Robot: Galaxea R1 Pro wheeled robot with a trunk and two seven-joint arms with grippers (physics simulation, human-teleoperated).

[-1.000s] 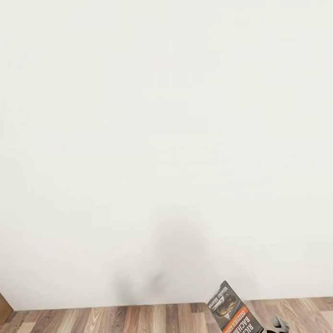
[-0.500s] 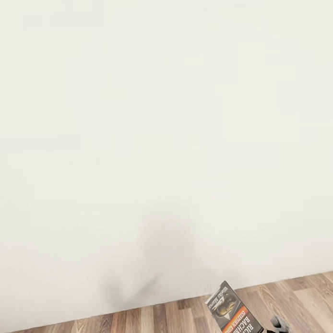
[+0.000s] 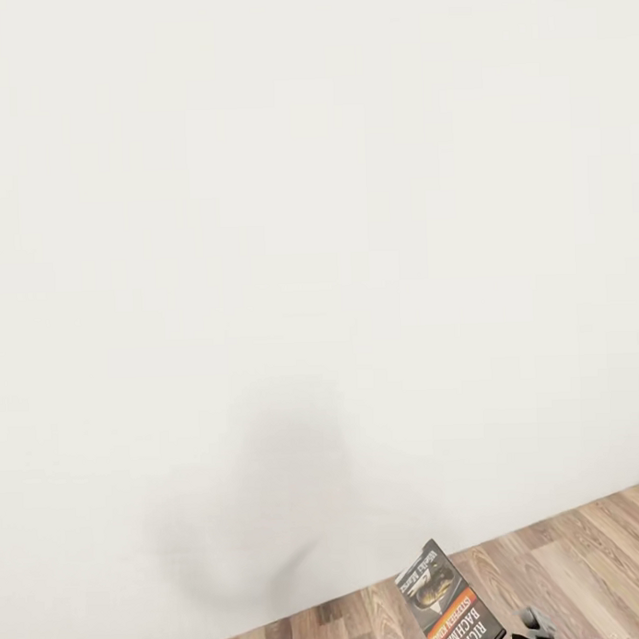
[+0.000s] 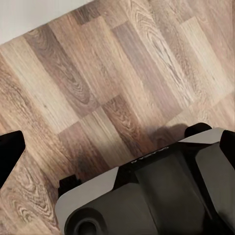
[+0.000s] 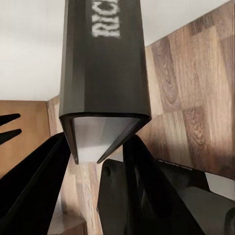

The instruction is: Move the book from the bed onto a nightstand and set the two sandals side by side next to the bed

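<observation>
Right hand is clenched on the book, fingers at either side of its lower edge. Book data: thick paperback, dark grey cover, orange band, white lettering (partly legible as "RIC"), held upright and tilted above the hand, over the wood-plank floor. Left hand: open and empty.

The right gripper clamps the book by its lower end, one dark finger pressed on each side. In the head view, the book stands tilted above it. The left arm hangs low, its wrist housing facing the floor.
</observation>
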